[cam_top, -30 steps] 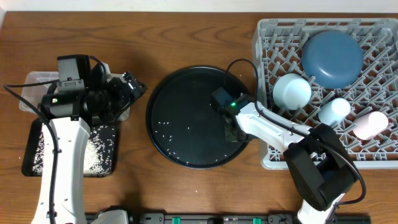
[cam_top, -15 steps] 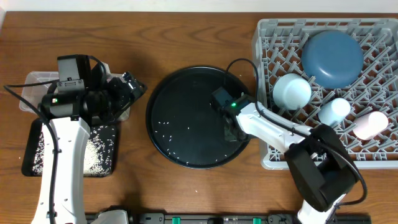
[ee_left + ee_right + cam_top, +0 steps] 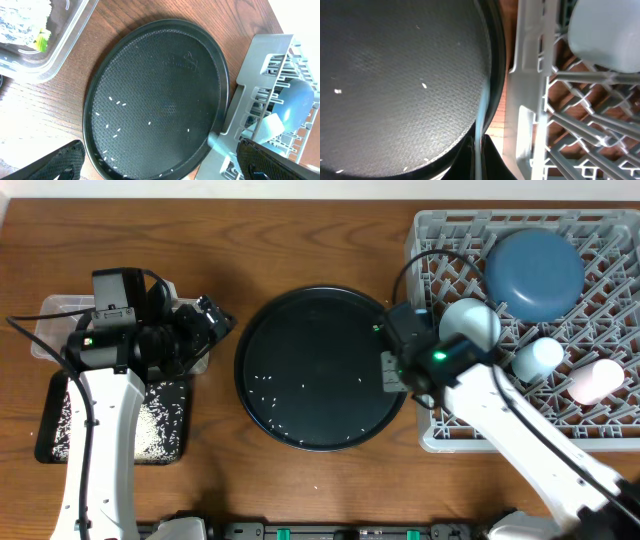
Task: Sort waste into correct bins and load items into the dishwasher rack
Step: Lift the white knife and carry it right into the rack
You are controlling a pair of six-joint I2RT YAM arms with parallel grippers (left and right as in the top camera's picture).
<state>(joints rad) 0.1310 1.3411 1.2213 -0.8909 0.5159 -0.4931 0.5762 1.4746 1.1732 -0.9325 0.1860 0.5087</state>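
Note:
My right gripper (image 3: 392, 370) (image 3: 479, 155) is shut on a thin pale strip, which looks like the white spoon (image 3: 481, 125) seen edge-on. It hangs between the round black tray (image 3: 320, 367) and the grey rack's (image 3: 430, 430) left wall. The rack holds the dark-blue plate (image 3: 535, 272), pale-blue bowl (image 3: 470, 327), light-blue cup (image 3: 537, 358) and pink cup (image 3: 595, 380). Loose rice grains (image 3: 262, 380) lie on the round tray. My left gripper (image 3: 215, 320) (image 3: 165, 160) is open and empty beside the clear tub (image 3: 50, 315). The tub holds foil (image 3: 20, 20) and a yellow wrapper (image 3: 42, 41).
The shallow black tray (image 3: 160, 430) at the front left holds a lot of rice. The round tray's right rim lies close to the rack (image 3: 530, 75), with a narrow strip of bare wood between them. The chopstick is out of view.
My right gripper has lifted off the round tray's right side and moved right and back, to the rack's left wall. The left arm has not moved.

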